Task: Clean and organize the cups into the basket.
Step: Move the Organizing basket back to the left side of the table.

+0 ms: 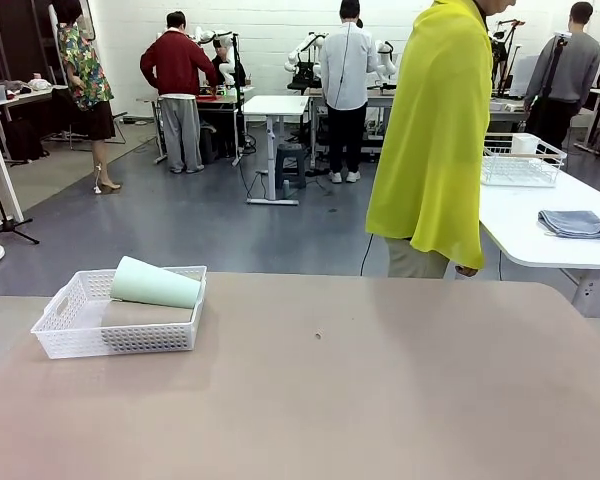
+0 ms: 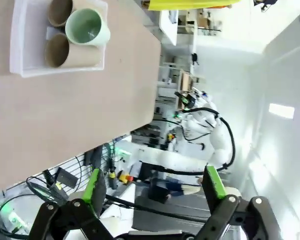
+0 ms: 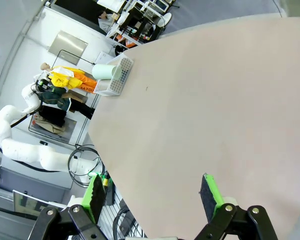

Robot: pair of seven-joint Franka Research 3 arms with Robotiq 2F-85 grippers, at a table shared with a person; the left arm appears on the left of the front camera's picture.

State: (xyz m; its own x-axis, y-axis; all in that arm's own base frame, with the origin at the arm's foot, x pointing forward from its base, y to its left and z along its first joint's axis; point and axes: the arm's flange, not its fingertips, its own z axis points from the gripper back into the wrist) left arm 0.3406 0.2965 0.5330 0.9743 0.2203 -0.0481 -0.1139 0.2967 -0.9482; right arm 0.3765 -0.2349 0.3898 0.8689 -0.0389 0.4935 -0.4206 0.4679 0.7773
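Currently, all three cups (image 2: 72, 35) are seen lying in the basket (image 1: 70, 340) at the desk's (image 1: 360, 400) left side, the mint one stacked on the two tan ones. Both the left hand (image 2: 152, 185) and right hand (image 3: 152, 195) are held released, grasping nothing.

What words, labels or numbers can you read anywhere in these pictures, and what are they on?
None can be read.
The mint cup, the tan cups and the basket show no print.
The table bears no marks or labels.
In the right wrist view, orange clothing on a person in the background may carry print, too small and blurred to read.
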